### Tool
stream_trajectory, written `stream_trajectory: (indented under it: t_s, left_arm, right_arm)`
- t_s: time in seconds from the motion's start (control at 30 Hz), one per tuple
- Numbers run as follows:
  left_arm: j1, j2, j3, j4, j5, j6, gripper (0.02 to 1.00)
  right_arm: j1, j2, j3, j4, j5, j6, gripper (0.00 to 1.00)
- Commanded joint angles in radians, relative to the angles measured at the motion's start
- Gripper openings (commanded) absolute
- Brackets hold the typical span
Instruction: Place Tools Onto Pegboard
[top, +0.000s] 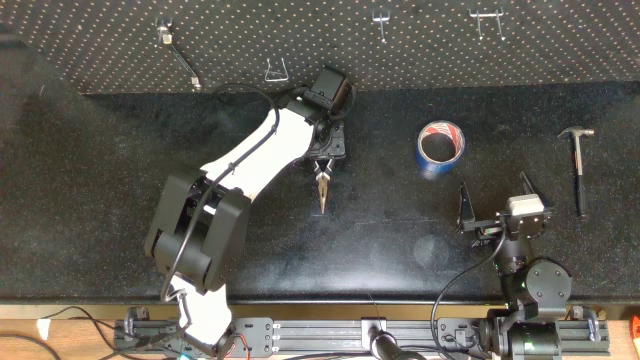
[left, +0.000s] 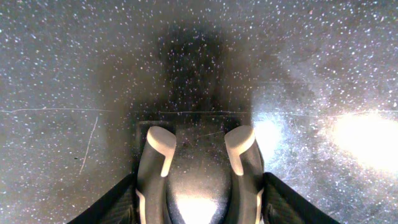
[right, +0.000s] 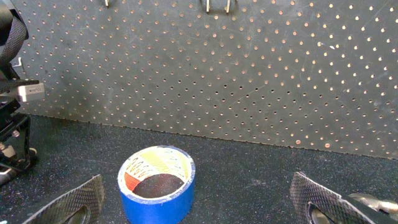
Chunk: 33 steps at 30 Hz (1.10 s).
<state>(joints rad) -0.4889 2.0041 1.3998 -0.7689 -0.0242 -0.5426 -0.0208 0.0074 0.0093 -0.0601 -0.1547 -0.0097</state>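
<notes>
My left gripper (top: 324, 160) is near the pegboard (top: 400, 45), shut on cream-handled needle-nose pliers (top: 323, 190) whose nose points toward the table's front. In the left wrist view the pliers' handles (left: 160, 152) stand between my left gripper's (left: 199, 202) dark fingers, above the speckled black table (left: 62, 74). A blue tape roll (top: 440, 148) lies right of centre. A hammer (top: 577, 165) lies at the far right. My right gripper (top: 495, 200) is open and empty in front of the tape roll (right: 157, 183), with its fingers (right: 74, 202) spread wide.
The pegboard carries hooks at the left (top: 166, 35), near the middle (top: 277, 70) and at the right (top: 380, 22) (top: 487, 22). A thin dark item (top: 187, 65) hangs from the left hook. The left arm (right: 12, 93) shows beside the pegboard (right: 249, 74).
</notes>
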Motion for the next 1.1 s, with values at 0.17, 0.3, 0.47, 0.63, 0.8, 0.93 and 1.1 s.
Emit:
stream_trajectory:
  t_s: [0.17, 0.3, 0.47, 0.63, 0.8, 0.93, 1.1]
  left_arm:
    - [-0.001, 0.032, 0.016, 0.002, 0.029, 0.001, 0.415]
    - [-0.001, 0.032, 0.016, 0.002, 0.028, 0.001, 0.165]
    - [-0.001, 0.032, 0.016, -0.045, 0.029, 0.000, 0.029]
    - [0.009, -0.079, 0.016, -0.072, -0.008, 0.001, 0.029]
    - [0.071, -0.390, 0.005, -0.169, -0.074, 0.002, 0.027]
    - [0.056, -0.694, -0.127, -0.175, -0.222, 0.009, 0.029]
    - [0.067, -0.766, -0.325, 0.367, -0.294, 0.215, 0.029]
  right_arm:
    - [-0.006, -0.006, -0.004, -0.003, 0.006, -0.011, 0.976]
    - [-0.006, -0.006, -0.004, -0.003, 0.006, -0.011, 0.976]
    - [-0.006, -0.006, -0.004, -0.003, 0.006, -0.011, 0.976]
    - [-0.006, -0.006, -0.004, -0.003, 0.006, -0.011, 0.976]
    - [-0.006, -0.006, -0.004, -0.003, 0.006, -0.011, 0.976]
    - [-0.006, -0.006, -0.004, -0.003, 0.006, -0.011, 0.976]
    - [-0.006, -0.006, -0.003, -0.003, 0.006, -0.011, 0.976]
